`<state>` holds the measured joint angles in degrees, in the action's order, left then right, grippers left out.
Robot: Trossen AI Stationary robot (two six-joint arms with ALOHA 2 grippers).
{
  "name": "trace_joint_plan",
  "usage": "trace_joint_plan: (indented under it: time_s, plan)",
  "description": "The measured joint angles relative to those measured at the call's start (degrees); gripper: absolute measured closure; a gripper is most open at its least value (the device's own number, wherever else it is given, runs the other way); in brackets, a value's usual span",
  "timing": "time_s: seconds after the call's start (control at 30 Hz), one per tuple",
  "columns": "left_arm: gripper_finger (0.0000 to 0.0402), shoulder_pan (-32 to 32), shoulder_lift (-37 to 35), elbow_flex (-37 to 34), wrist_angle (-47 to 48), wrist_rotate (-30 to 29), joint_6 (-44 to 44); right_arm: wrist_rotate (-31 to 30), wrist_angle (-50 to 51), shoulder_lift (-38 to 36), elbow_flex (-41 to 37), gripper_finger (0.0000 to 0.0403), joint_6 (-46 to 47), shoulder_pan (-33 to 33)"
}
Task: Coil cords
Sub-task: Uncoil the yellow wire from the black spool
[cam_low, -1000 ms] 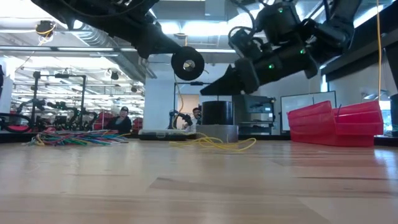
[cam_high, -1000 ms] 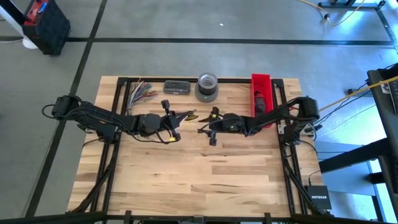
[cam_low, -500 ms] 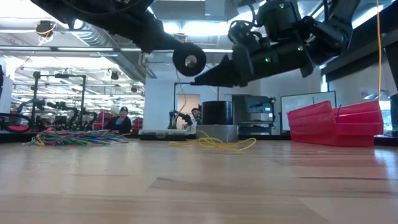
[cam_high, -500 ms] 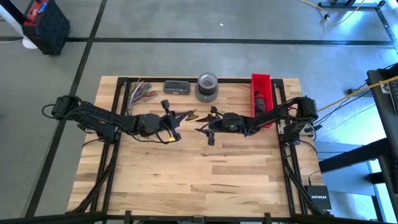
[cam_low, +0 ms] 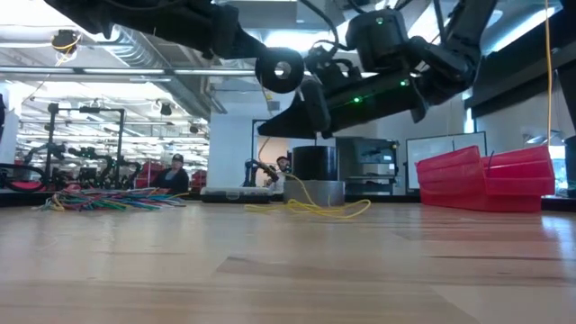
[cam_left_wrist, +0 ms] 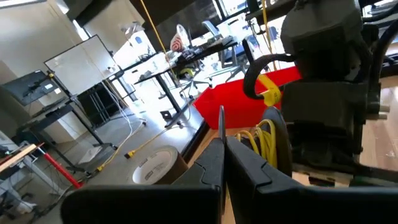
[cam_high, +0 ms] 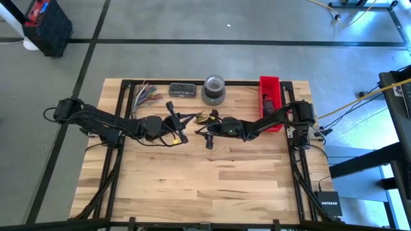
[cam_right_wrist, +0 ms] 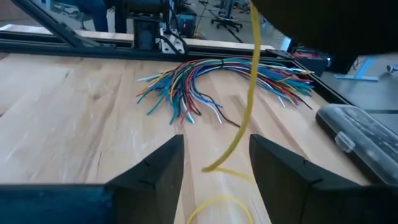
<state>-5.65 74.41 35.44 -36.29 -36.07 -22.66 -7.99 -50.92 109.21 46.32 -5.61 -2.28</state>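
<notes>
right gripper (cam_right_wrist: 211, 163): fingers spread wide, empty, straddling hanging yellow cord (cam_right_wrist: 251, 81) | left gripper (cam_left_wrist: 222, 146): fingers pinched together, carrying coil (cam_low: 278, 72) above the table | advice: centre cord between fingers before closing | beyond: multicoloured wires (cam_right_wrist: 217, 78)

We see two dark, jointed arms, the left arm (cam_high: 96, 122) and right arm (cam_high: 276, 119), with black cables looped along their links; small green lights glow on the right arm's wrist housing (cam_low: 378, 85), and matte black wedge-shaped fingers (cam_right_wrist: 280, 168)
</notes>
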Motion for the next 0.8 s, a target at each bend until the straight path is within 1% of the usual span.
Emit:
trace_joint_plan:
  time_s: [0.07, 0.13, 0.2, 0.3, 0.33, 0.37, 0.43, 0.5, 0.57, 0.67, 0.8]
  plan:
    - [0.0402, 0.0, 0.0, 0.0, 0.0, 0.0, 0.0, 0.0, 0.2, 0.6, 1.1, 0.0225, 0.3, 0.0]
    - [0.0402, 0.0, 0.0, 0.0, -0.3, 0.0, 0.1, 0.0, 2.2, 0.7, 1.6, 0.0249, 0.9, 0.0]
    - [0.0402, 0.0, 0.0, 0.0, -0.3, 0.0, 0.3, 0.0, 3.5, 0.7, 1.8, 0.0289, 0.9, 0.0]
    - [0.0402, 0.0, 0.0, 0.0, -0.3, 0.0, 0.2, 0.1, 4.4, 0.7, 1.8, 0.0368, -0.2, 0.0]
    - [0.0402, 0.0, 0.0, 0.0, -0.4, 0.0, 0.4, 0.2, 4.7, 0.7, 1.8, 0.0385, -1.6, 0.0]
    - [0.0402, 0.0, 0.0, 0.0, -0.4, -0.2, 0.4, 0.3, 4.9, 0.7, 1.8, 0.0390, -2.8, 0.2]
    - [0.0402, 0.0, 0.0, 0.0, -0.4, -1.2, 0.9, -0.2, 4.9, 0.3, 1.8, 0.0383, -3.6, 0.8]
    - [0.0402, 0.1, 0.0, 0.0, -0.3, -3.7, 1.7, -1.1, 5.0, -0.7, 1.8, 0.0380, -4.8, 1.7]
    - [0.0402, 0.1, 0.0, 0.0, 0.3, -5.7, 1.5, -1.5, 5.9, -1.9, 1.8, 0.0389, -7.0, 2.9]
    - [0.0402, 0.1, 0.0, 0.0, 2.1, -6.7, 0.5, -1.7, 7.7, -4.4, 1.8, 0.0396, -9.8, 5.1]
    - [0.0402, 0.1, 0.0, 0.0, 4.2, -6.8, -1.3, -6.2, 10.4, -8.9, 1.8, 0.0392, -12.2, 8.3]
